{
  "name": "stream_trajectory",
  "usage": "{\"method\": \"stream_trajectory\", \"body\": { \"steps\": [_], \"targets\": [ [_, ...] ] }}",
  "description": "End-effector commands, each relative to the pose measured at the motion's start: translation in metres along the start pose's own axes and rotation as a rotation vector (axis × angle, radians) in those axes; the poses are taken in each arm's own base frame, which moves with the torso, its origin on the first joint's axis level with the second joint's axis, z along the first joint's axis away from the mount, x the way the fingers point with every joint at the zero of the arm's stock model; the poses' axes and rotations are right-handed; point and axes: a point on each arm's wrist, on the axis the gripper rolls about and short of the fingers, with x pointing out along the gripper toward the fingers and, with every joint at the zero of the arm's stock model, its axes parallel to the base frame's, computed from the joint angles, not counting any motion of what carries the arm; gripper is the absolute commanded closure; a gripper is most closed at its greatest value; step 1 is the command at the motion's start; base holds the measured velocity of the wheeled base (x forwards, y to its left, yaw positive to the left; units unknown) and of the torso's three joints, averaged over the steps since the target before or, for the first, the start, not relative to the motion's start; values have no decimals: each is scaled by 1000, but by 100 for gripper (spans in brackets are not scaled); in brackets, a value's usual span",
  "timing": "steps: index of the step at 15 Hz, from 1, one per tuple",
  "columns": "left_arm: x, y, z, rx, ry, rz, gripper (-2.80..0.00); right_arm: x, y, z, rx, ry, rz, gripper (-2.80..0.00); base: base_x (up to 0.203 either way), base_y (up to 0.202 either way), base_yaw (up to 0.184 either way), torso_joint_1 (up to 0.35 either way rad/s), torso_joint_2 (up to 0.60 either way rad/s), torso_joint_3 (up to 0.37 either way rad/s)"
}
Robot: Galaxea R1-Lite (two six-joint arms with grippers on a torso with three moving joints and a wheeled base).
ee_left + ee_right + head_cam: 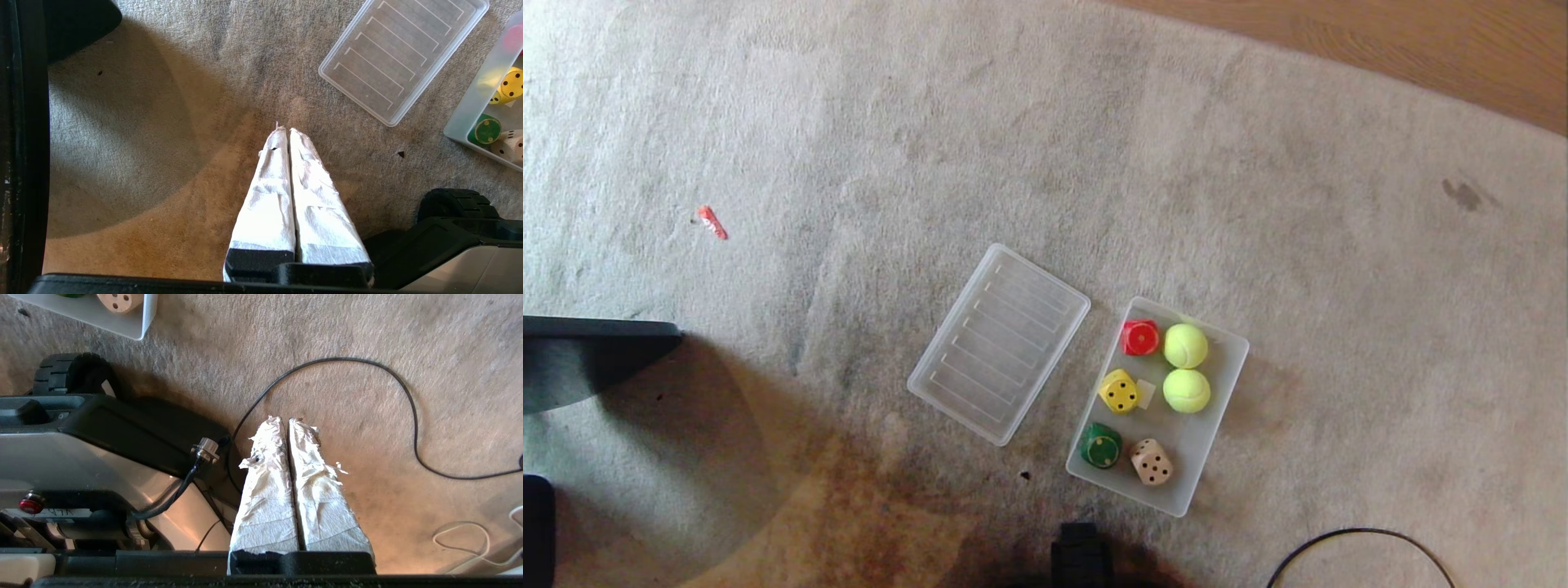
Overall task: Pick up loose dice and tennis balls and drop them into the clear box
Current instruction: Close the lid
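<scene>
The clear box (1223, 412) lies on the carpet and holds everything: a red die (1140, 337), a yellow die (1119, 391), a dark green die (1101, 446), a tan die (1152, 462) and two tennis balls (1185, 345) (1186, 390). Neither arm shows in the head view. My left gripper (284, 130) hangs shut and empty over bare carpet, with the box (470, 110) off to one side. My right gripper (284, 419) is shut and empty too, beside the robot's base, and a corner of the box (135, 324) with the tan die (119, 301) shows far from it.
The flat ribbed lid (1000, 343) lies on the carpet left of the box. A small red scrap (711, 221) sits far left. A black cable (367, 388) loops over the carpet by the right gripper. Wooden floor (1421, 49) begins at the far right.
</scene>
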Motion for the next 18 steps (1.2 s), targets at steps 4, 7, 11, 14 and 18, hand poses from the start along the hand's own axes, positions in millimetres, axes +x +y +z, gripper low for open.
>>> {"method": "stream_trajectory", "body": {
  "steps": [4, 7, 11, 14, 18],
  "targets": [
    [0, 0, 0, 0, 0, 0, 0, -11, 1, -18, -71, -145, -28, 0, 0, 0, 0, 0, 0, 0],
    [0, 0, 0, 0, 2, 0, 0, -5, 1, -27, -106, -197, -30, 0, 0, 0, 0, 0, 0, 0],
    [0, 0, 0, 0, 3, 0, 0, -6, 0, -28, -130, -205, 15, 0, 0, 0, 0, 0, 0, 0],
    [0, 0, 0, 0, 0, 0, 0, -14, 0, -35, -130, -320, 11, 0, 0, 0, 0, 0, 0, 0],
    [0, 0, 0, 0, 0, 0, 0, -18, 0, -40, -134, -455, -7, 0, 0, 0, 0, 0, 0, 0]
  ]
}}
